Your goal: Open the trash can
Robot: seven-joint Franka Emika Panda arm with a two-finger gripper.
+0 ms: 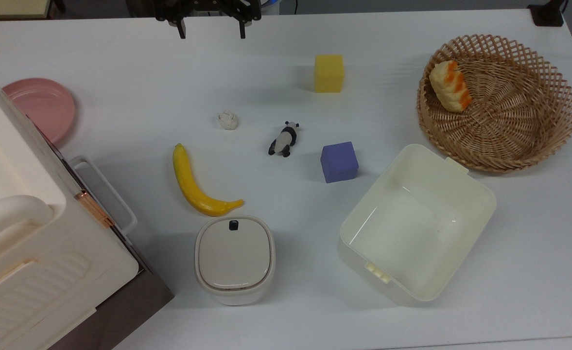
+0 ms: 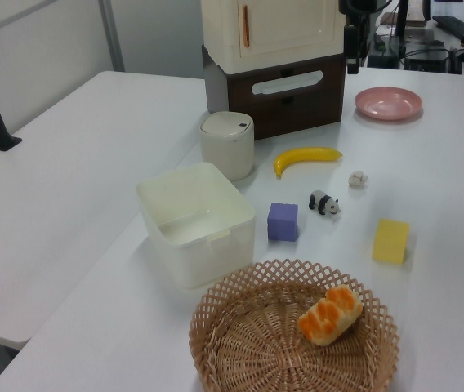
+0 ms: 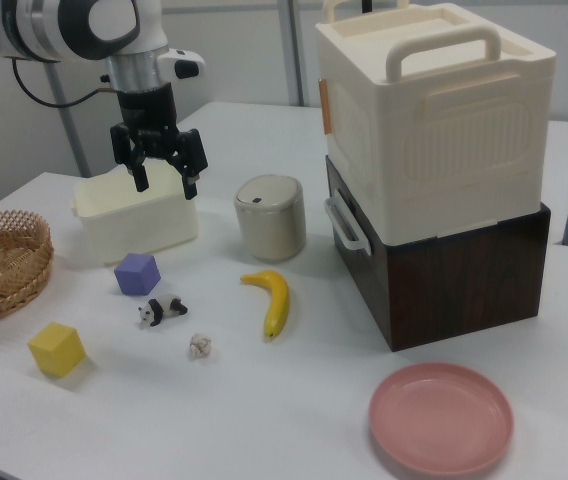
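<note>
Trash can (image 1: 234, 260), upright, lid shut, black button (image 1: 234, 224) facing the banana (image 1: 196, 184) on the top view's far side; gripper (image 3: 163, 181) hangs spread, holding nothing.

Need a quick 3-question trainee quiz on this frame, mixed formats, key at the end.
1. True or false: the trash can has its lid raised.
2. In the top view, what lies nearest the trash can's black button?
A) the banana
B) the yellow block
C) the pink plate
3. Fill in: the bread sits in the ____.

Key:
1. False; the lid lies flat and closed.
2. A; the banana's tip ends just above the button in the top view.
3. Wicker basket. The gripper hangs open above the table, holding nothing.
</note>
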